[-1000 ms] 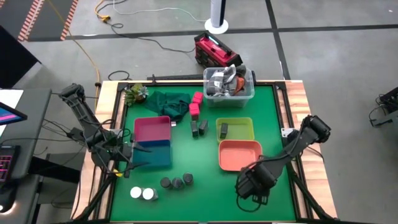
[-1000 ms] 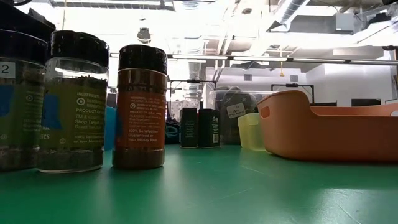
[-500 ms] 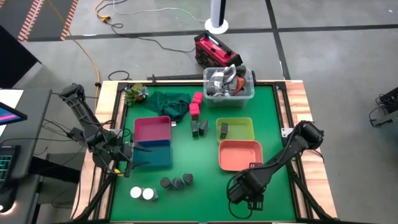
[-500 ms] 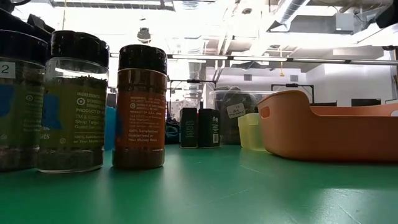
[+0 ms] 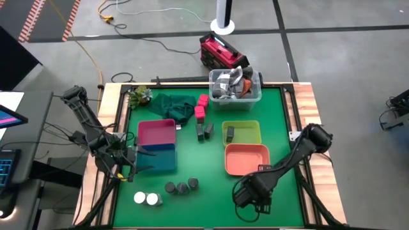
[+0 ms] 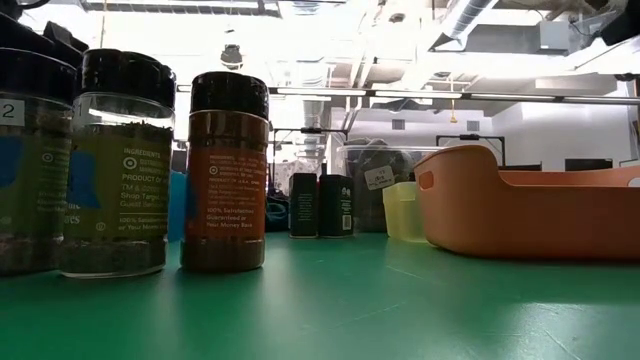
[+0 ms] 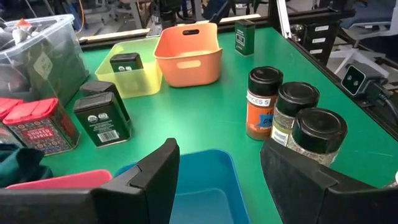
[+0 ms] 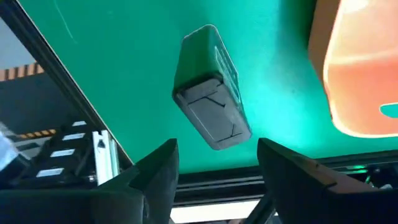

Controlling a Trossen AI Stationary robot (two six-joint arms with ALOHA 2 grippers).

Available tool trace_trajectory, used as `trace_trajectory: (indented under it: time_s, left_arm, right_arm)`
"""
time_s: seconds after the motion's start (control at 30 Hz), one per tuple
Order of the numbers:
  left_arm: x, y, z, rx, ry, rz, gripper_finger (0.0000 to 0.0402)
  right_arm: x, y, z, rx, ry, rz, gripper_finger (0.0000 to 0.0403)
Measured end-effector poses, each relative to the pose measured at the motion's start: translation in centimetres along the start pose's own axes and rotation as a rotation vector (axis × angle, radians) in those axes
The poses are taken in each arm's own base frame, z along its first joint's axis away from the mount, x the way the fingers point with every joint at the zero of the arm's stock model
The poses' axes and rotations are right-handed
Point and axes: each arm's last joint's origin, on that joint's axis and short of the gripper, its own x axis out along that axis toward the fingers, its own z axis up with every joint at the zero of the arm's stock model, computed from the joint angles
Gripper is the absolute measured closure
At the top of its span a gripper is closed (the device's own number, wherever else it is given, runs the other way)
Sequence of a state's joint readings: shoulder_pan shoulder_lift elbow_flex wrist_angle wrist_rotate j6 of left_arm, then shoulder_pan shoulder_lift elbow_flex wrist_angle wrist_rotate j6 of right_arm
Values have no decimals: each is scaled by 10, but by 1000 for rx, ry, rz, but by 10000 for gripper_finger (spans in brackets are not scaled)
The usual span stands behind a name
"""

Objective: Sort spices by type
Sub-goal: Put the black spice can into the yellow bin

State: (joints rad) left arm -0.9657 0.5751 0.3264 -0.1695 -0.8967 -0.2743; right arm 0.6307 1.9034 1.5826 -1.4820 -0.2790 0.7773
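Right gripper (image 5: pixel 251 195), fingers parted and grasping nothing, poised at the table's near right corner above a lone dark block (image 8: pixel 211 87). In the right wrist view the block stands upright on the green mat, directly ahead of and between the two fingers but clear of both. Its top face is oblong, and its long axis appears to run along the finger gap, so a straight descent should let the fingers close across the narrow faces. The right arm is by far the nearer to it.

Left gripper (image 7: pixel 217 177), parted and empty, waits over the blue tray (image 7: pixel 208 186) at the left side.

Containers, near to far:
- blue tray, nothing seen in it
- orange tray (image 5: pixel 246 158), empty, just beyond the right gripper
- pink tray (image 5: pixel 156 133), empty as far as shown
- yellow-green tray (image 5: pixel 249 133), holding one dark block (image 5: pixel 229 133)
- clear tub (image 5: pixel 234 86) at the far edge, grey clutter inside.

Unsorted: two white-topped jars (image 5: pixel 146 199) and three dark jars (image 5: pixel 181 186) along the near edge; two dark blocks (image 5: pixel 204 131) and the pink cubes (image 5: pixel 200 107) mid-table.
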Motion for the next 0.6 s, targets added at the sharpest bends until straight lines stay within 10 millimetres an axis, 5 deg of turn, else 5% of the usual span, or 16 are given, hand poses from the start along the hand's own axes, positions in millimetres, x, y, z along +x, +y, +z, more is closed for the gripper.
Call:
trace_trajectory:
  time_s: [0.37,0.6]
  left_arm:
    - [0,0,0,66,-3,5,186]
    - [-5,0,2,98,-28,-5,186]
  right_arm:
    - [-8,-27,13,170,19,-81,157]
    - [-9,-27,14,171,-151,-219,132]
